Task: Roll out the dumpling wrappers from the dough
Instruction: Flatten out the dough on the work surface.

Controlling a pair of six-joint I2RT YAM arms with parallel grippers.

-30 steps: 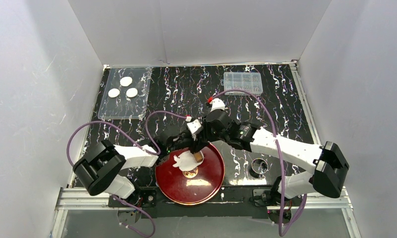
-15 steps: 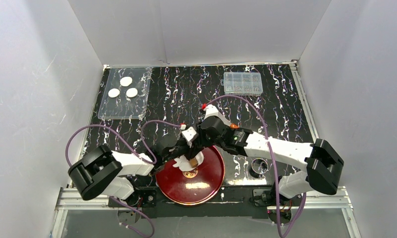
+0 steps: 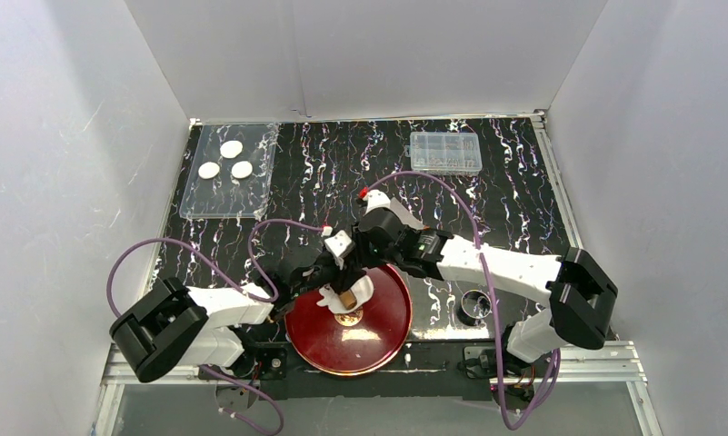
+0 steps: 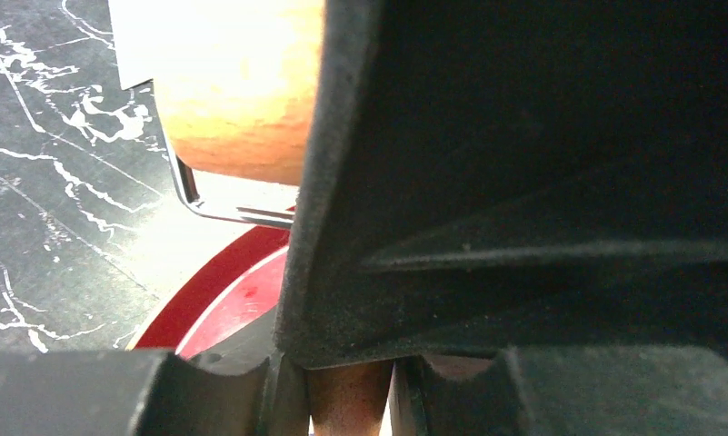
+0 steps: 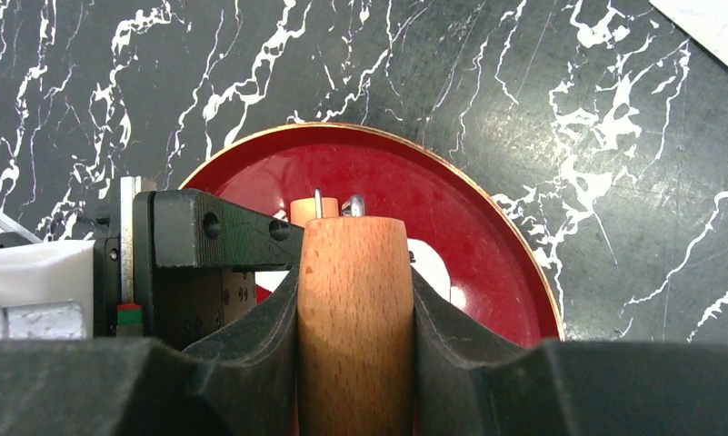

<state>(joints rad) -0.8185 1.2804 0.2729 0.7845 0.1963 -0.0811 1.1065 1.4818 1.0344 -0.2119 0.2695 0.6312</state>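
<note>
Within white walls (image 3: 360,54), over our black marbled bench (image 3: 523,182), the right tool (image 5: 355,272) clamps a wooden roller handle (image 5: 354,336); the left tool grips the roller too.

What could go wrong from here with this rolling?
The dough sits toward the plate's far rim, so the roller might push it over the edge. The left gripper and right gripper crowd the same roller, so their fingers might clash or twist it loose.

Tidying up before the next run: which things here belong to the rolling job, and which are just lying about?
Job: dough, wooden roller, red plate, three wrappers, clear tray.
Lying about: compartment box, small metal cup.
</note>
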